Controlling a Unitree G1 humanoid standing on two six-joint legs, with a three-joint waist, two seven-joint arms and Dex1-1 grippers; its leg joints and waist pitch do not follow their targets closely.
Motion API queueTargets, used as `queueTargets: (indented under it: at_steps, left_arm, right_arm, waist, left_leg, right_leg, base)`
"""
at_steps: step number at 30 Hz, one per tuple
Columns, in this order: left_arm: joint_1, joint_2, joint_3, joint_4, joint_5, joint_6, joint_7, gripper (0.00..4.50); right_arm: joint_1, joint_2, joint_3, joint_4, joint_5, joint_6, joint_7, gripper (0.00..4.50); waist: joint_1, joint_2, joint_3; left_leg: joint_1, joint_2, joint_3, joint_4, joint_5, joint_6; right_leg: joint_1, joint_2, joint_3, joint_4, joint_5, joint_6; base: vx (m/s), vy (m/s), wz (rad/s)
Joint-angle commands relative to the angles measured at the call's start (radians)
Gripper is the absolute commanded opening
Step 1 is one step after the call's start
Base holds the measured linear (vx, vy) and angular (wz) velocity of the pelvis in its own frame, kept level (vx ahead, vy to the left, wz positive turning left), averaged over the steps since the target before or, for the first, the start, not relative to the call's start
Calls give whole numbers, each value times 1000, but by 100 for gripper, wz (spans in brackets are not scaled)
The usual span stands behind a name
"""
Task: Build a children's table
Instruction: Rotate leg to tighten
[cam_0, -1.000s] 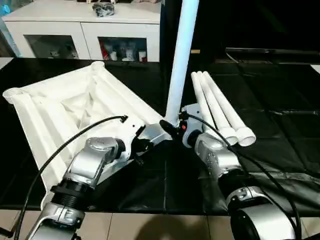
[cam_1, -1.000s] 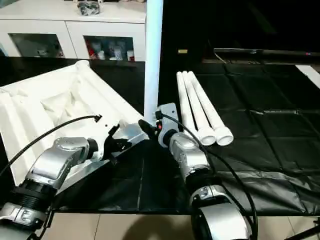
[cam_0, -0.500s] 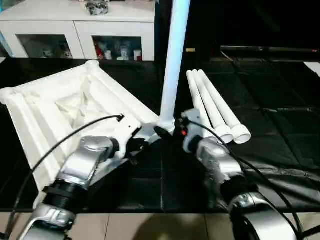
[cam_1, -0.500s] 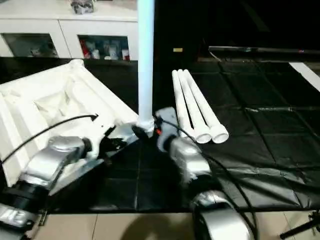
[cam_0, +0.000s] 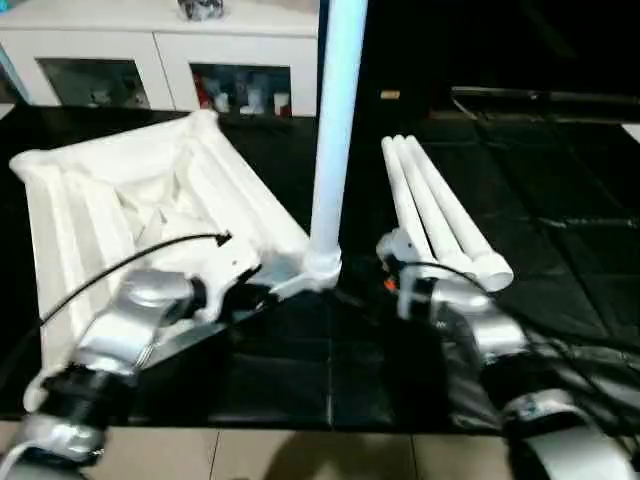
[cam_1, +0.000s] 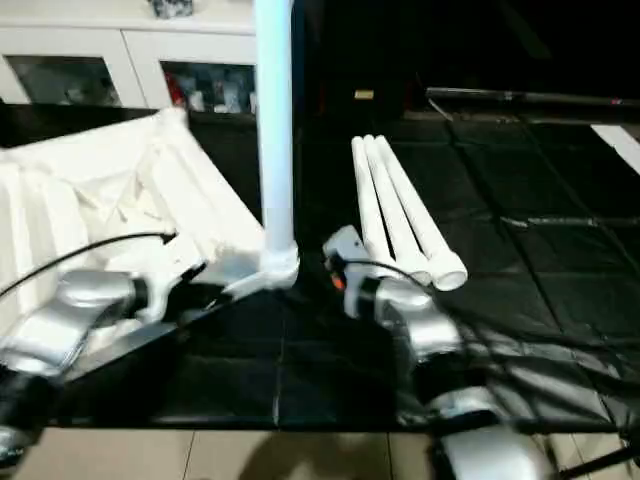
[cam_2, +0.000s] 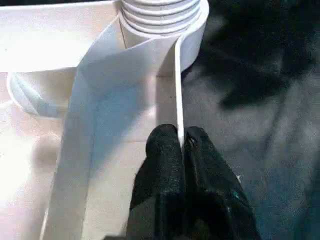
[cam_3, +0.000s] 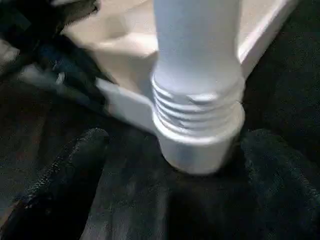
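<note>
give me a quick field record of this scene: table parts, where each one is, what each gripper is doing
tabletop: upside down on the black mat, ribbed underside up
standing leg: upright in the tabletop's near corner socket
spare legs: three, lying side by side on the mat, to the right of the standing leg
left gripper: shut on the tabletop's thin edge near that socket
right gripper: open, fingers either side of the socket, not touching it
cabinet: white, glass doors, behind the mat
</note>
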Motion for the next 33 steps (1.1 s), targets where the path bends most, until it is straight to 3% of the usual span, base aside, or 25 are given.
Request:
queueTargets:
  at_steps: [1,11,17,33]
  left_arm:
    - [14,21,-49,-19,8,-34,-67,0]
    - [17,76,-107,0,29,-142,-184,0]
    - [22,81,-129,-19,26,-153,-220,0]
    - [21,83,-146,7,37,-195,-241,0]
  right_arm:
    - [-18,-13,27,-24,-21,-12,59,448]
    - [-63,-17,77,-4,-19,-22,193,448]
    - [-88,10,71,27,-7,-11,220,448]
    - [-116,24,70,93,-17,-26,266,298]
  waist:
    - [7,2,-63]
    - [25,1,-63]
    - [33,1,-64]
    - [34,-1,-63]
  left_leg:
    - [0,19,5,-54,-123,72]
    - [2,22,4,-56,-138,54]
    - [3,23,5,-57,-139,42]
    - [2,23,3,-57,-154,32]
  right_leg:
    - [60,-67,40,-59,-48,-253]
    - [56,-69,40,-56,-80,-245]
    - [54,-70,41,-54,-82,-245]
    - [53,-72,42,-55,-127,-230]
  base:
    - [0,0,0]
    - [0,0,0]
    - [0,0,0]
    - [0,0,0]
